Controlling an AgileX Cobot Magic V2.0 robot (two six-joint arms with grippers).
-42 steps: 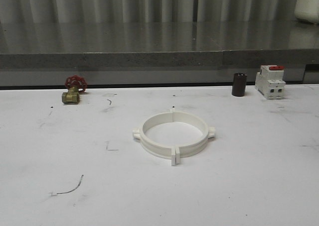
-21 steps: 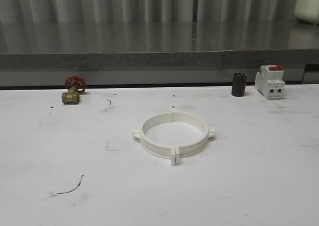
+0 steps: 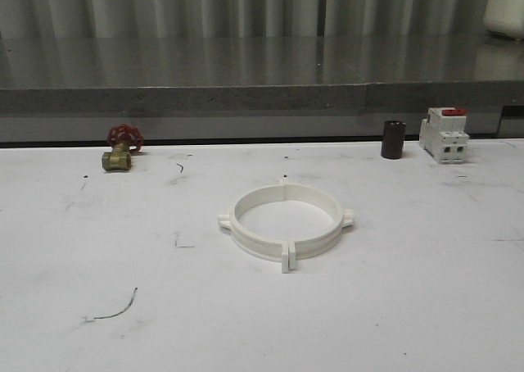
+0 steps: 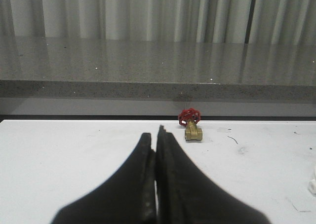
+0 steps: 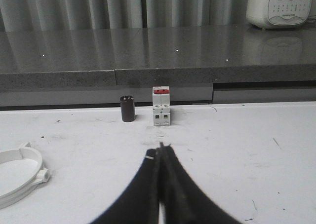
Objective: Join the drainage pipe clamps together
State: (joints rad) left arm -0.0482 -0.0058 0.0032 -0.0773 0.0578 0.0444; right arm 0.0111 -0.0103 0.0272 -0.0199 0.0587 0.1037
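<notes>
The two white drainage pipe clamps [image 3: 285,221] lie on the white table as one closed ring, their end tabs meeting at the near and far sides, a small nub on each outer side. Part of that ring [image 5: 19,177] appears in the right wrist view, and a sliver of white [image 4: 312,181] at the edge of the left wrist view. My left gripper [image 4: 154,135] is shut with nothing between its black fingers, well away from the ring. My right gripper [image 5: 161,149] is also shut and empty, off to the ring's right.
A brass valve with a red handwheel [image 3: 121,147] sits at the back left. A dark cylinder [image 3: 393,139] and a white circuit breaker with a red top [image 3: 444,134] stand at the back right. A grey stone ledge [image 3: 262,97] runs behind the table.
</notes>
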